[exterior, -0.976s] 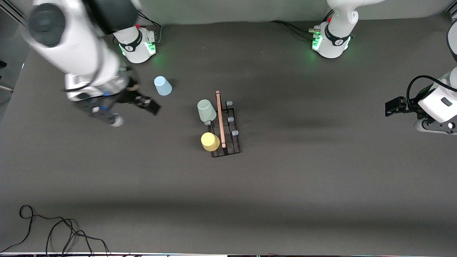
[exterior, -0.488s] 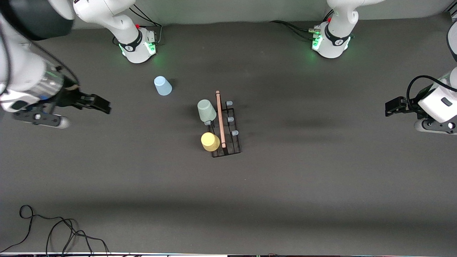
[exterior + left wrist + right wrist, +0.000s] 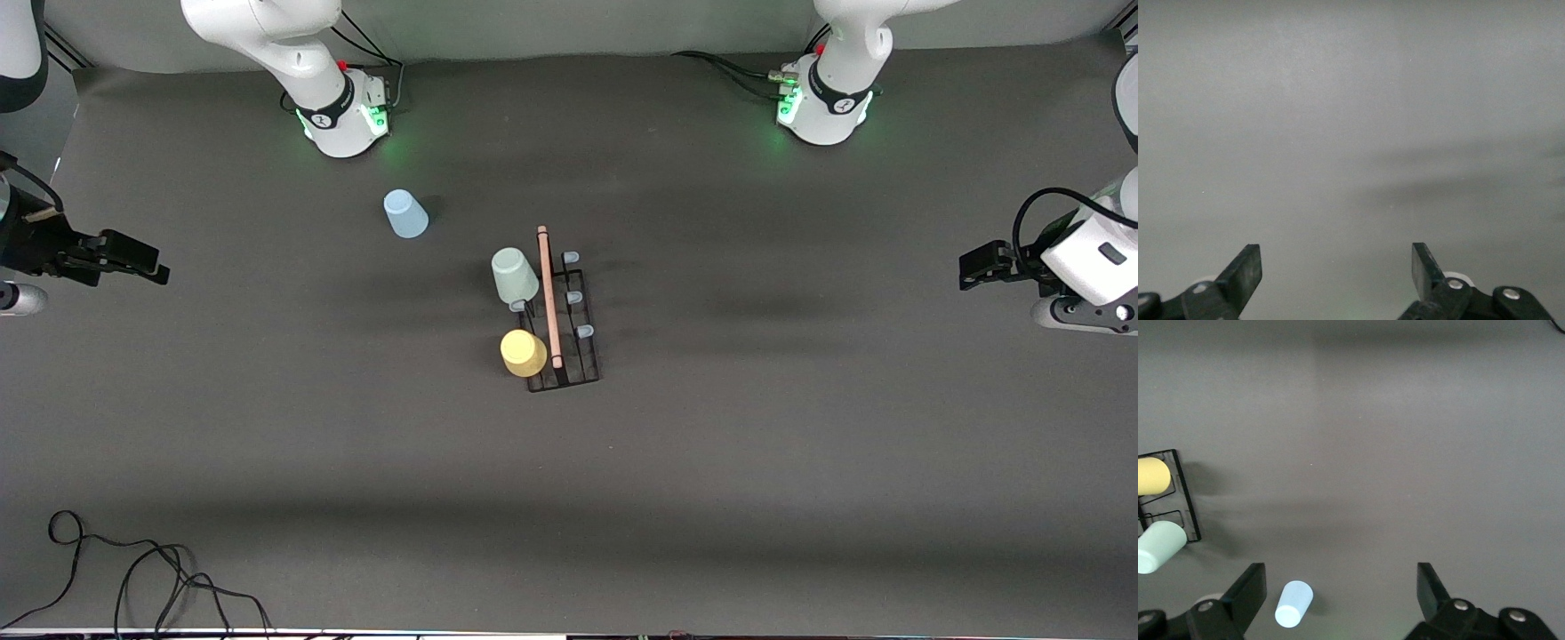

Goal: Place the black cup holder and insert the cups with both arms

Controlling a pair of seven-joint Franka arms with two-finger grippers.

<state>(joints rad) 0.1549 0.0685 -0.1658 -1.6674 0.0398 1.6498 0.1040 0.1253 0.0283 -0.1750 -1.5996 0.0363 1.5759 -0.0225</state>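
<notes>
Black cup holder (image 3: 562,311) stands mid-bench (image 3: 800,462), between both arms' reach, carrying 2 of the 3 cups: 1 mint green cup (image 3: 514,275) and 1 yellow cup (image 3: 524,352), each seated on a peg on the side toward the right arm's end. 1 pale blue cup (image 3: 405,214) sits upside down on the bench, apart from the rack, toward the right arm's base.

Right end effector (image 3: 133,260) hangs released and empty over the bench edge at its own end, well away from the blue cup; its wrist view shows that cup (image 3: 1293,603) between its spread fingers (image 3: 1245,593) but far below. Left end effector (image 3: 1337,270) waits, released, over bare bench at its end.

Judged risk: the upturned blue cup is light and tapered, so an off-centre pinch could tip or skid it. Carrying it in could also knock the green cup off, since free pegs (image 3: 574,297) lie close beside the handle (image 3: 548,296).
</notes>
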